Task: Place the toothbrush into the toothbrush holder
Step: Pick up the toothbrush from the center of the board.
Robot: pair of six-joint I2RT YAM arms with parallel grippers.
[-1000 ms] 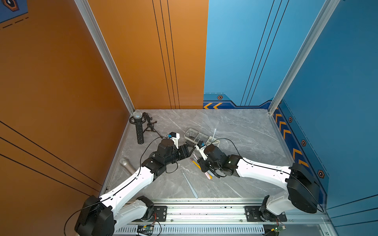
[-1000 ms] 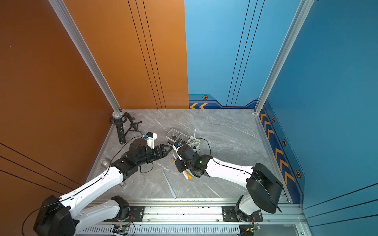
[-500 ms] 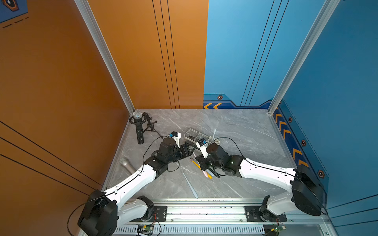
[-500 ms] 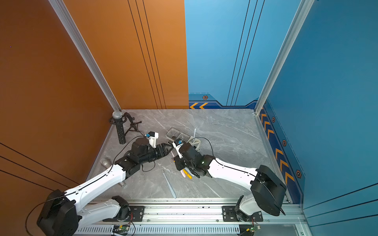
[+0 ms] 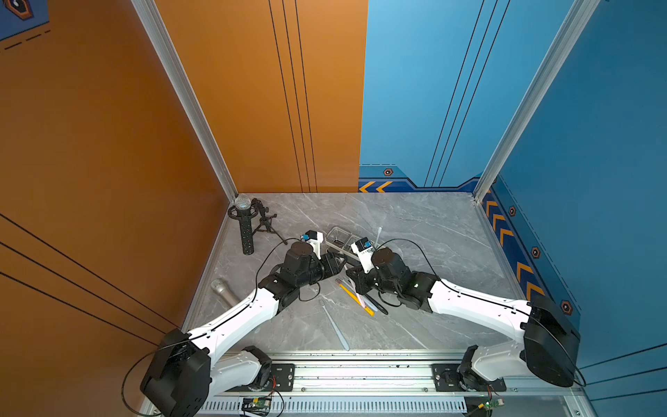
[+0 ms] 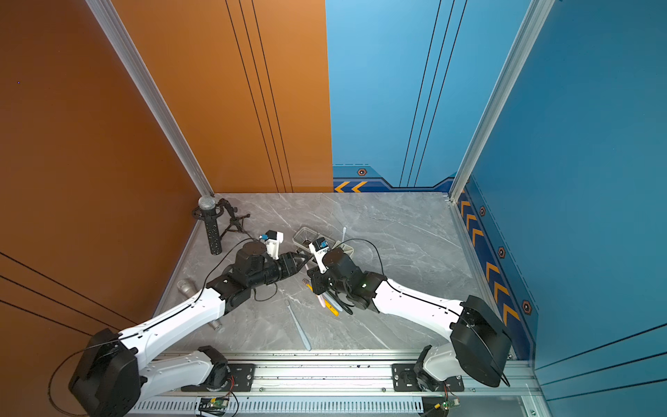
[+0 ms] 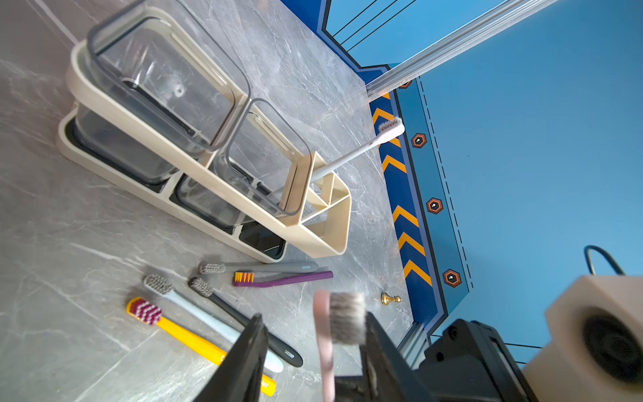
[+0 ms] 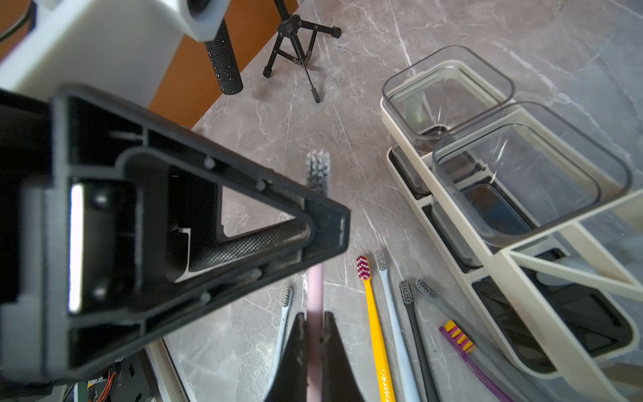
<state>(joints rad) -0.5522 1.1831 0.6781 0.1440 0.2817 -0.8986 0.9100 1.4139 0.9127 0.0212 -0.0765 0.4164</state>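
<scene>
A pink toothbrush [image 8: 315, 292] is held off the table, my right gripper [image 8: 315, 315] shut on its handle. Its grey-bristled head [image 7: 348, 316] sits between the jaws of my left gripper [image 7: 315, 318], which stand open. One finger [image 7: 375, 334] touches the bristles and the other finger [image 7: 250, 344] is well apart. In both top views the two grippers meet tip to tip just in front of the toothbrush holder [image 5: 343, 242] [image 6: 306, 234]. It is a cream caddy [image 7: 195, 163] with two clear cups, and a white toothbrush [image 7: 355, 153] leans in its end compartment.
Several toothbrushes lie on the table in front of the holder: yellow [image 7: 181, 337], light blue [image 7: 195, 309], black [image 7: 243, 323], grey [image 7: 264, 267], purple [image 7: 292, 277]. Another pale one [image 5: 334, 325] lies nearer the front rail. A microphone stand [image 5: 265, 224] and black microphone [image 5: 245, 231] stand back left.
My left gripper has stayed beside the right gripper and its jaws have narrowed around the brush head. The right gripper stays shut on the pink handle.
</scene>
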